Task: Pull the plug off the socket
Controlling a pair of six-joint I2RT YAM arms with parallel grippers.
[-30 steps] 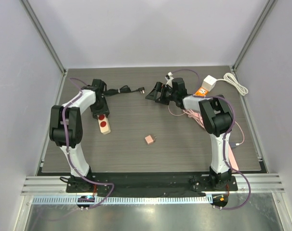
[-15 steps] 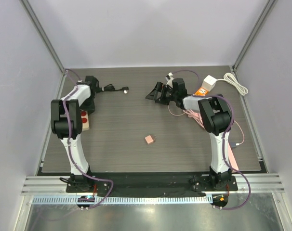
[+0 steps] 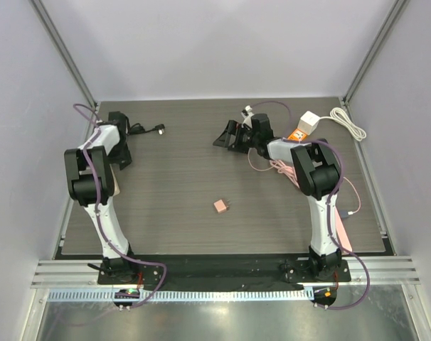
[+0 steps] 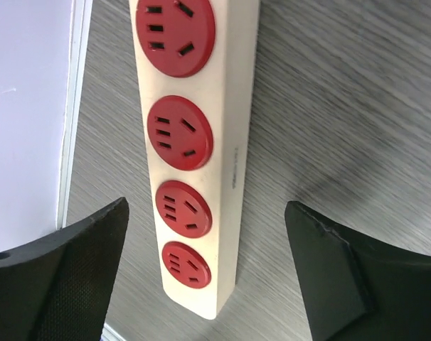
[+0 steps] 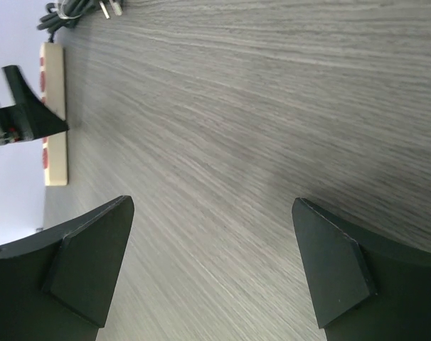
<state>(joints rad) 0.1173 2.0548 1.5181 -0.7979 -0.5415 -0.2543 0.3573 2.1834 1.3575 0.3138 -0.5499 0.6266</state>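
Note:
The socket strip (image 4: 230, 142), cream with several red sockets, lies flat by the table's left edge. Every socket that shows is empty. My left gripper (image 4: 205, 204) hangs open right over the strip's end, one finger on each side, touching nothing. In the top view that gripper (image 3: 121, 156) and arm cover the strip. A small pink plug (image 3: 221, 206) lies loose mid-table, pins showing. My right gripper (image 5: 212, 201) (image 3: 226, 138) is open over bare wood at the back centre. The strip (image 5: 53, 106) shows far off in the right wrist view.
The strip's black cord ends in a plug (image 3: 158, 128) at the back left. Back right hold a white adapter (image 3: 310, 121), a white cable (image 3: 347, 122), an orange piece (image 3: 296, 135) and a pink cable (image 3: 283, 170). The side wall (image 4: 23, 106) runs beside the strip.
My left arm swung left to the table's edge, and the strip and its black cord went with it. Its jaws then opened off the strip. The right arm barely moved.

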